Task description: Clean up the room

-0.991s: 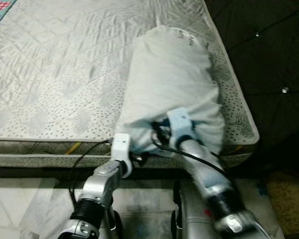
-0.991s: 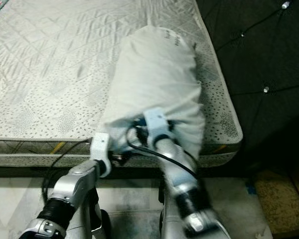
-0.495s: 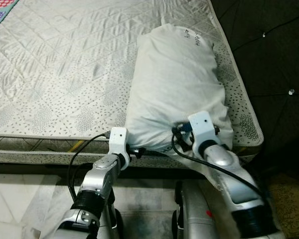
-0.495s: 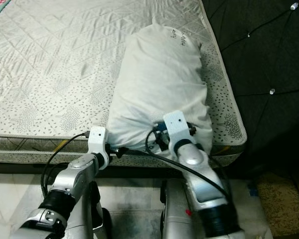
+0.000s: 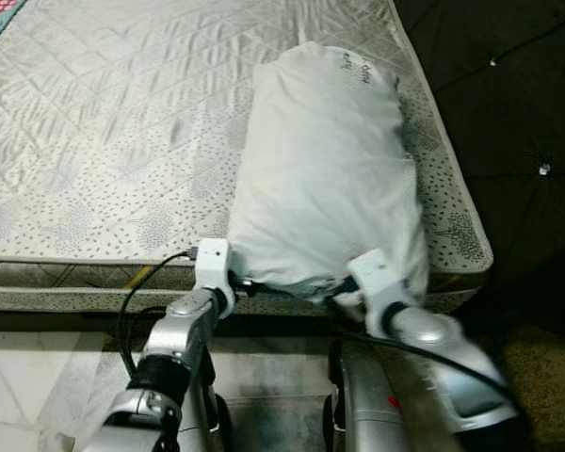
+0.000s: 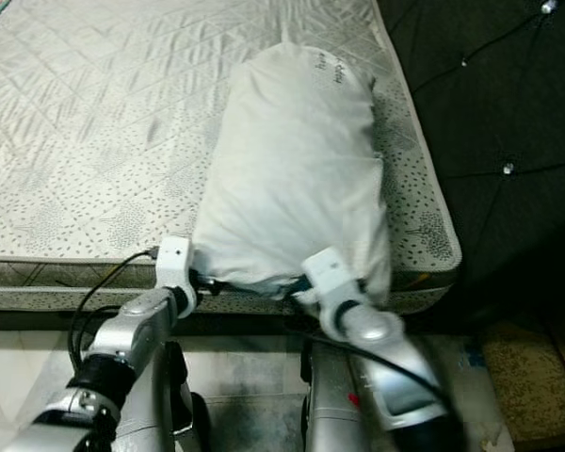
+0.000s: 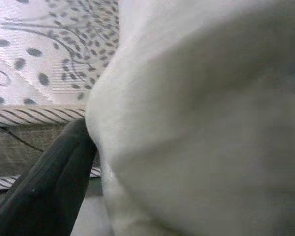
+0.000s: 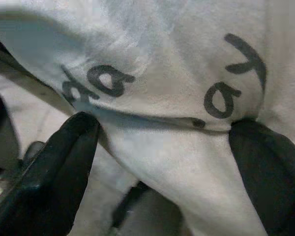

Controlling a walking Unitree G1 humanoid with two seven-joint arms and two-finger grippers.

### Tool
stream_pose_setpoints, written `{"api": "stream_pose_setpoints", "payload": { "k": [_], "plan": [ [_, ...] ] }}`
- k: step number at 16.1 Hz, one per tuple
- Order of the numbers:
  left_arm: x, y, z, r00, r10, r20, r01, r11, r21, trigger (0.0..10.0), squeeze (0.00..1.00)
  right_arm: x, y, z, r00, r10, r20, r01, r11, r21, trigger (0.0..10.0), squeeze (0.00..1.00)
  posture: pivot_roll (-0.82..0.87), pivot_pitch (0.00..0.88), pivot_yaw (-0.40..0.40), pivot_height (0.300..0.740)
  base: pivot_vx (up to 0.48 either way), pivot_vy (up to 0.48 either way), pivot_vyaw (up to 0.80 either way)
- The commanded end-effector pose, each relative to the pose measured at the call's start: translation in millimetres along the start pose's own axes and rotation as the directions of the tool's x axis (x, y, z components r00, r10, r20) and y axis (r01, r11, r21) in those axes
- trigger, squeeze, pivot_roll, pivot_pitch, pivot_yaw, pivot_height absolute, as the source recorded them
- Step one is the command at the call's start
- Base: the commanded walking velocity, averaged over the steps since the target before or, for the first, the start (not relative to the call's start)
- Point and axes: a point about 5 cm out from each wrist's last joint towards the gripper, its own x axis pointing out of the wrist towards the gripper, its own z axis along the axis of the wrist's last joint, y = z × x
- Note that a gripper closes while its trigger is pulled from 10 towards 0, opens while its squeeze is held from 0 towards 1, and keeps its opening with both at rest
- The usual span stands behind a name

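quilted mattress (image 5: 94, 141) ahead, pillow (image 5: 325, 169) lying along its right edge. my right gripper (image 8: 172, 162) has slid back to the near end – fingers spread wide around a fold. left gripper (image 7: 64, 182) touches the corner – can't tell its spread. looks placed, releasing.

Plain white stuffed cloth pillow (image 5: 325, 169), with black handwritten letters on the cloth. Pale grey quilted mattress (image 5: 113, 132) with diamond stitching, small dark dots and leafy swirls, thin striped edge. Black gripper fingers (image 8: 49, 177), silver arms with white wrist blocks. Dark black tufted headboard (image 5: 508, 104) with shiny buttons. White floor tiles (image 5: 19, 386).
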Motion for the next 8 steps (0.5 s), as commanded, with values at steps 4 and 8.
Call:
{"api": "stream_pose_setpoints", "payload": {
  "k": [4,8],
  "plan": [
    [1.4,18.6,26.3,0.994,0.069,0.089,-0.068,0.998,-0.010,10.0,0.00,28.6,26.1,11.5,1.000,-0.009,0.001,0.009,0.993,0.119,10.0,0.00,-0.15,0.220,0.001,0.582,0.000,0.000,0.00],
    [3.8,38.2,51.6,0.980,0.140,0.141,-0.137,0.990,-0.031,10.0,0.00,50.9,32.7,35.5,0.997,-0.064,0.039,0.053,0.971,0.234,10.0,0.00,-0.15,0.220,-0.007,0.582,0.000,0.000,0.00]
  ]
}}
